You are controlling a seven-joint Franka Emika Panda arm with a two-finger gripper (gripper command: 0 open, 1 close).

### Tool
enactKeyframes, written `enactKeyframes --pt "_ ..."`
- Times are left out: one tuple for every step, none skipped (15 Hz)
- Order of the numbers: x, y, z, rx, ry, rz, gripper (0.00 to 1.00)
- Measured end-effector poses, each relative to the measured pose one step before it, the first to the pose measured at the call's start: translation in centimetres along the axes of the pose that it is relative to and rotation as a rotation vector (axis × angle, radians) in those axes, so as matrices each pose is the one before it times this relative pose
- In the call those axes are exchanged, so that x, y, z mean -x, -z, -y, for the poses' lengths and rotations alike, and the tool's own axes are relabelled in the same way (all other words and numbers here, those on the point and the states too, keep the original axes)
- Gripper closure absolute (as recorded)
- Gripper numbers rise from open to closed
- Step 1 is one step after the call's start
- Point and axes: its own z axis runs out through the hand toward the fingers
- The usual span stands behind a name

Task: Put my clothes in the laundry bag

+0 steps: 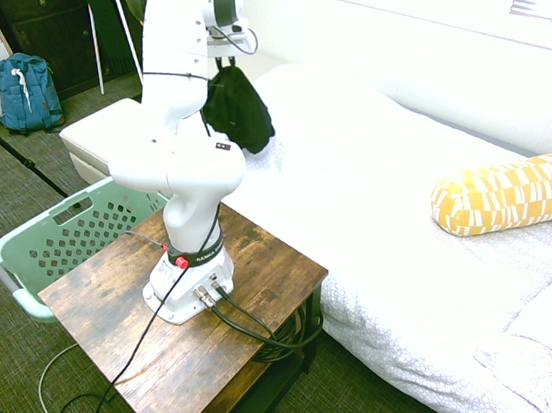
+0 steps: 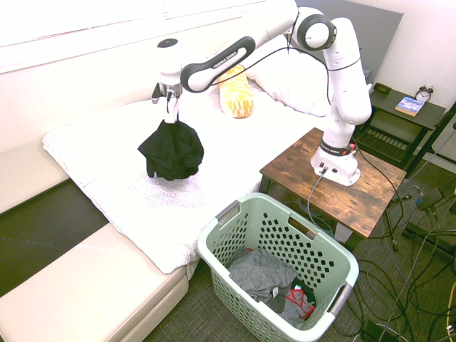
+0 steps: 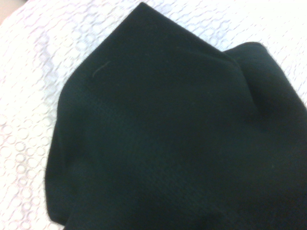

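Glossy white arm (image 2: 335, 78), black joint bands, red base button.

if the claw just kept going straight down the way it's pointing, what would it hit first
Past the black garment it holds, the claw would likely meet the white bed cover. The mint-green laundry basket sits off to one side.

Open air from bed (image 2: 107, 153) to basket (image 2: 214, 246) mouth; only its rim and the table (image 2: 285, 167) corner nearby.
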Motion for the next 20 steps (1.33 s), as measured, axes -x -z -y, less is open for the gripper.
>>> enactKeyframes --pt "4.181 0.85 0.914 0.02723 0.02289 0.01185 1.0" --pt "4.55 0.684 0.808 0.02505 0.02438 0.00961 1.0" --pt "4.482 0.271 0.644 0.01778 0.02221 0.01012 1.0" --pt "4.353 -0.065 0.417 0.01776 0.01782 0.01049 1.0" --pt "4.694 -0.399 0.183 0.02178 0.01911 0.00925 1.0" --pt "4.421 -0.692 -0.084 0.02408 0.02426 0.00887 1.0" --pt "4.425 -1.049 -0.29 0.02789 0.0242 0.00938 1.0" --pt "4.613 -1.471 -0.481 0.03224 0.02156 0.00671 1.0" --pt "4.089 -1.827 -0.629 0.02894 0.01257 0.00169 1.0" --pt "3.317 -2.065 -0.828 0.01947 0.00567 0.00222 1.0" --pt "2.133 -2.149 -1.203 0.0141 0.00536 0.00167 1.0" --pt "1.095 -1.649 -1.043 0.01123 0.00164 0.00466 0.0" --pt "0.114 -0.991 -0.69 0.0095 -0.0087 0.0075 0.0" --pt "-0.341 -0.472 -0.248 0.00333 -0.00657 0.00474 0.0" --pt "-0.206 -0.047 -0.017 -0.00091 -0.00301 0.00203 0.0" --pt "-0.179 0.018 -0.002 -0.00181 -0.00187 0.0013 0.0" --pt "-0.127 0.008 -0.01 -0.00055 -0.00012 0.00116 0.0" --pt "-0.058 0.015 0.001 -0.00045 0.00064 0.00077 0.0" --pt "-0.051 0.043 0.018 -0.00103 0.00169 0.00039 0.0" --pt "-0.009 0.09 0.043 -0.00213 0.00159 0.00075 0.0"
